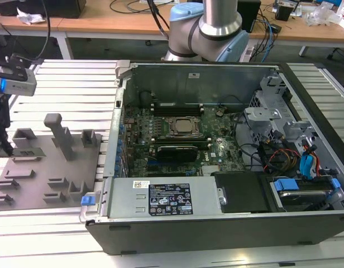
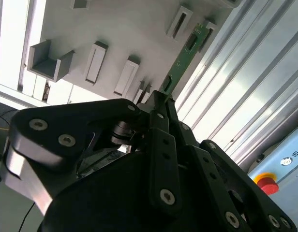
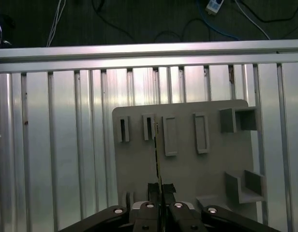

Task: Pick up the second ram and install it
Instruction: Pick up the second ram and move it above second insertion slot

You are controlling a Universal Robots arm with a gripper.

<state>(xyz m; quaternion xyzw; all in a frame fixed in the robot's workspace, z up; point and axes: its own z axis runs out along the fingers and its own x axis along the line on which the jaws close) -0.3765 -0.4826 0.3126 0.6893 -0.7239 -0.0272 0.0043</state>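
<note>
Second ram [image 2: 184, 55], one stick, clamped edge-on in the tool [image 2: 161, 99].

A robotics lab: an opened computer case [image 1: 228, 237] on a slotted aluminium bench [image 1: 71, 84] (cable-strewn desks [image 1: 105, 19] behind).

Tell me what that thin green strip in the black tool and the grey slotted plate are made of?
The thin green strip looks like circuit board: flat, thin, coated green, with small dark parts on it. The grey slotted plate seems to be matte plastic, possibly printed, judging by its dull, uniform grey.
</note>
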